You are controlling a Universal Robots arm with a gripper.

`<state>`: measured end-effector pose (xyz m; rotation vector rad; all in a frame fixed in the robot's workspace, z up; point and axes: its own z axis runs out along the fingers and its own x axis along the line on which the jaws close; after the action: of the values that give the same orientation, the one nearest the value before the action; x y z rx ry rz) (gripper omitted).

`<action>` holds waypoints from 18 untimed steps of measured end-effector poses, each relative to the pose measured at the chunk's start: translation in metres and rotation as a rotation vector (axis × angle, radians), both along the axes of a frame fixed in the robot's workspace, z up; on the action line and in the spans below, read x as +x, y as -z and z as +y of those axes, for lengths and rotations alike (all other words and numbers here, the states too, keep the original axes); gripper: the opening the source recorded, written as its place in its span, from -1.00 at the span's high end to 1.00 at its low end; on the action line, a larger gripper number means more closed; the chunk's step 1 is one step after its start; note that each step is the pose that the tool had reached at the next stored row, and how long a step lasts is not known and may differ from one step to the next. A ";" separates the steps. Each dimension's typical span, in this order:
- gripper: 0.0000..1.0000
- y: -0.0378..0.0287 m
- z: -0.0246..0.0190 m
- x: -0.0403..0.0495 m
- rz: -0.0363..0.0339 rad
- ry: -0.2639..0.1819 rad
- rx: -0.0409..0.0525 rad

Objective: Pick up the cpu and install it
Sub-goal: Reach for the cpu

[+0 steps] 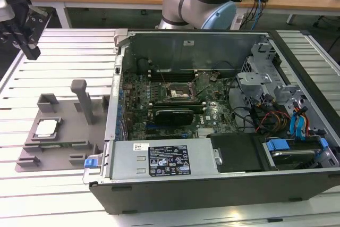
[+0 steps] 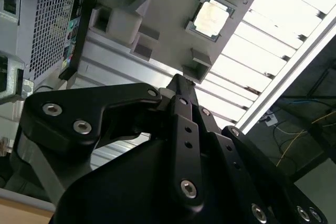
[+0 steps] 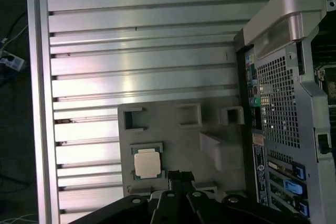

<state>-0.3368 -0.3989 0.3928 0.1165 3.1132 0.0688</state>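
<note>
A: Silvery cpu [image 1: 46, 127] – where?
B: Flat in its recess on the grey fixture plate [image 1: 66, 126], on the side away from the computer case [image 1: 223, 195].
A: The hand [image 1: 33, 54]?
B: Closed on nothing, apart from the plate, over open slotted bench [image 1: 53, 195] by the exterior view's left edge.

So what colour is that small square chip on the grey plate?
The small flat square cpu chip is silvery-white metal on top, clearest in the second wrist view.
</note>
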 end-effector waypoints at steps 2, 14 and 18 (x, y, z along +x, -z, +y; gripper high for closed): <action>0.79 0.0003 0.0000 -0.0094 0.0000 0.000 0.0001; 0.79 0.0018 -0.0068 -0.0193 -0.0001 0.000 0.0000; 0.79 0.0019 -0.0071 -0.0214 -0.0001 0.000 0.0001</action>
<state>-0.3582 -0.4059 0.3909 0.1162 3.1131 0.0689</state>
